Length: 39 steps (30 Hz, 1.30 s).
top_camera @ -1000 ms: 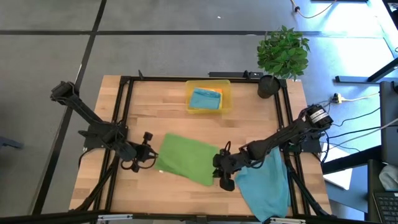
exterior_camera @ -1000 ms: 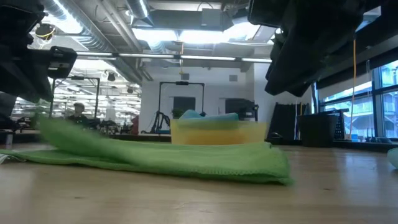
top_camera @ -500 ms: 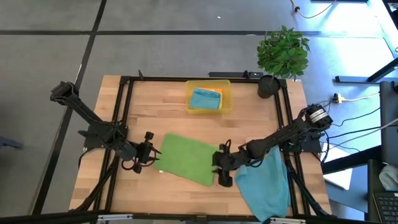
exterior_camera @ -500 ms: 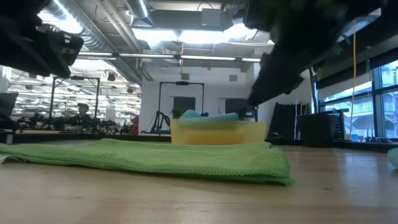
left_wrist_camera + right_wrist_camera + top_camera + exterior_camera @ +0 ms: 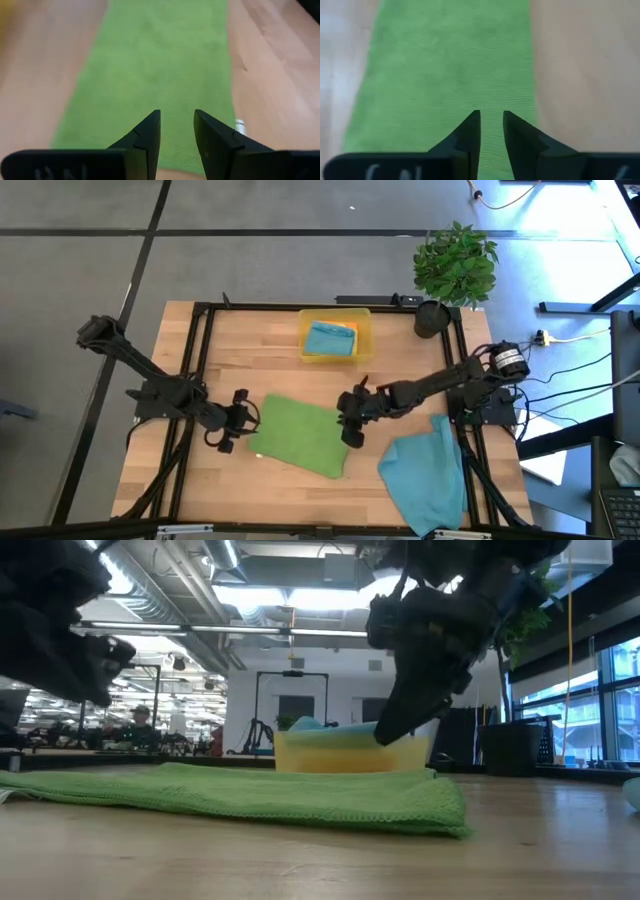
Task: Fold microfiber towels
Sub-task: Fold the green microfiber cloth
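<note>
Both pincers hang over the green towel [image 5: 298,435], one at each short end: left gripper [image 5: 240,420] and right gripper [image 5: 347,420]. Fingers on each are parted a little, holding nothing. Towel's long axis runs straight out ahead of either one, lying flat between them. Spare teal towel [image 5: 425,475] sits behind the right arm.

teal towel [image 5: 428,475] cut off, tray [image 5: 336,335] contents unclear

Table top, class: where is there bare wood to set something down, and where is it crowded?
Bare wood lies left of the yellow tray, and along the near edge below the green towel. The middle is crowded: left gripper and right gripper flank that towel, with the teal towel near-right.
</note>
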Motion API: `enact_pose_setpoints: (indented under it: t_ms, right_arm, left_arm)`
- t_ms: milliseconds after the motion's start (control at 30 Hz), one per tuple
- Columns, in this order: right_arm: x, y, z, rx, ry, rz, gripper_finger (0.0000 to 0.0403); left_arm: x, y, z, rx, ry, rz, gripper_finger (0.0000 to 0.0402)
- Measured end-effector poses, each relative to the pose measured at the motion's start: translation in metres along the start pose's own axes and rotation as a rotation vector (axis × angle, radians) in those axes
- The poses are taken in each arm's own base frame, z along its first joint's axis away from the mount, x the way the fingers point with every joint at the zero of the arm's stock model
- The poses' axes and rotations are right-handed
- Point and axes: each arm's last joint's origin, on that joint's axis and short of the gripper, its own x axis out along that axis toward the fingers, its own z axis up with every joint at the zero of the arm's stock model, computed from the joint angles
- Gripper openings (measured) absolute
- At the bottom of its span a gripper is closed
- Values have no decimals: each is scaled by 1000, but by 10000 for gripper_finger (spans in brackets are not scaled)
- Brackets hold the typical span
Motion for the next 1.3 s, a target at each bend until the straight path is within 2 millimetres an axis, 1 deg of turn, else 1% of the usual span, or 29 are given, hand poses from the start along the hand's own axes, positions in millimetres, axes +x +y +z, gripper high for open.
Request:
enact_pose_setpoints:
  t_ms: [67,167,267,367,567,600,700,767,867,900,1067,1167,1300]
  right_arm:
    - [0,-4,2,-5,-1,-6,80]
    - [1,-10,4,4,-1,-18,79]
    - [1,-15,5,15,5,-46,79]
    - [1,-18,5,17,17,-57,78]
    - [1,-18,4,-5,24,-60,78]
    - [1,-18,3,-5,29,-63,78]
    - [4,-19,2,-5,41,-69,68]
    - [8,-20,-1,-12,55,-75,50]
    - [15,-21,-5,-35,81,-83,12]
    - [17,-22,-6,-37,90,-85,7]
    - [26,-23,-11,-30,123,-81,8]
    - [26,-23,-12,-28,136,-64,4]
    - [25,-21,-13,-1,144,-55,9]
  left_arm:
    - [5,0,-2,-13,37,-21,108]
    - [14,0,-8,-28,94,-1,107]
    - [23,-1,-14,-10,157,18,95]
    - [29,-2,-20,23,207,10,72]
    - [32,-4,-19,23,193,3,11]
    - [32,-4,-19,23,193,3,6]
    - [32,-4,-19,23,193,3,6]
    - [32,-4,-19,24,194,3,3]
    - [33,-2,-19,19,195,9,2]
    - [33,-1,-18,15,196,13,3]
    - [38,6,-20,-8,223,51,1]
    - [43,11,-22,-23,249,80,2]
    - [51,19,-23,-39,264,127,2]
